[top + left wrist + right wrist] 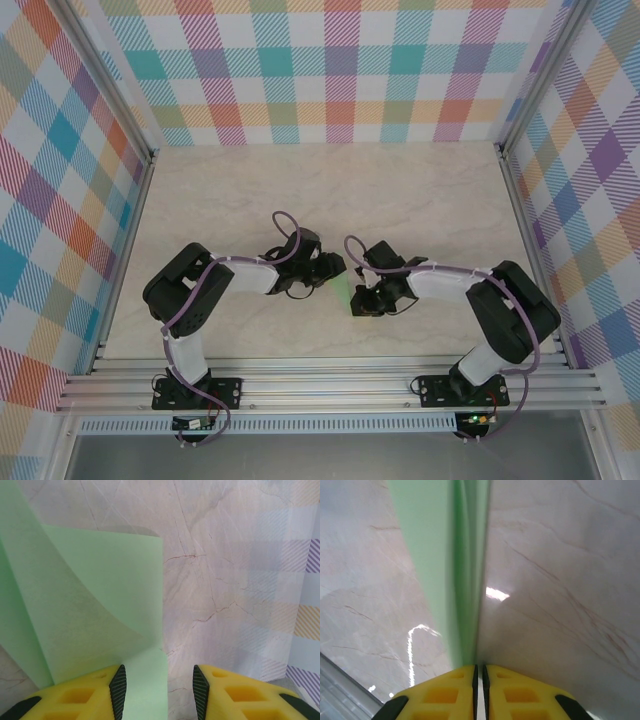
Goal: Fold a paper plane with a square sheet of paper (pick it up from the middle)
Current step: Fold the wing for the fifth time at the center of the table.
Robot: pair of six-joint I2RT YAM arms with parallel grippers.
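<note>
One sliver of paper (346, 291) overhead; right wrist shows jaws nearly shut at it.

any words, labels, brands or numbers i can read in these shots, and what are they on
None can be read.
The pale-green paper is blank.
The plaid walls and the marble table carry only pattern.
The small circuit board at the near edge is too small to tell.

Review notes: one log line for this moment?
sheet: partly folded | right gripper: jaws nearly shut at sheet | left gripper: jaws open at sheet edge
</note>
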